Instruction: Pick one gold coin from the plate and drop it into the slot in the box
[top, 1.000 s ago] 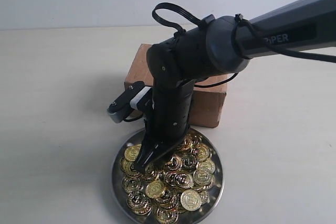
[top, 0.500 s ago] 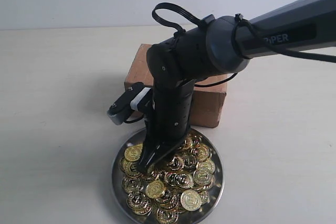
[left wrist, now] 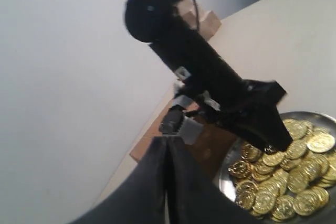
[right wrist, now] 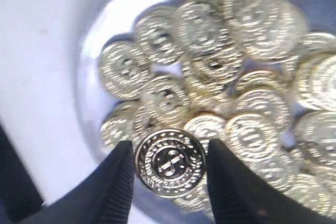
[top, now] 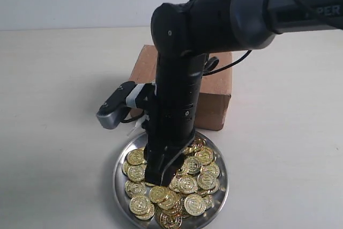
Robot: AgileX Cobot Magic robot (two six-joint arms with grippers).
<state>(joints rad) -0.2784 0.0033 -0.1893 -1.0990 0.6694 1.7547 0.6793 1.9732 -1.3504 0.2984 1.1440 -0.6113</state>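
In the right wrist view my right gripper [right wrist: 170,163] is shut on one gold coin [right wrist: 170,162], gripped edge to edge and held just above the pile of gold coins [right wrist: 231,77] in the shiny silver plate [right wrist: 89,72]. From the exterior view the right gripper [top: 161,178] points straight down over the plate [top: 119,186], and the coin it holds cannot be made out there. The brown cardboard box [top: 217,92] stands right behind the plate; the arm hides its slot. My left gripper [left wrist: 168,145] is shut and empty, raised off to the side of the box [left wrist: 207,148].
The right wrist camera housing [top: 115,106] sticks out to the left of the arm, above the table. A black cable [top: 228,68] loops off the arm over the box. The pale tabletop [top: 59,132] surrounds the plate and box.
The right arm has risen and straightened, filling more of the view. Its fingertips have shifted slightly lower in the view, still over the pile.
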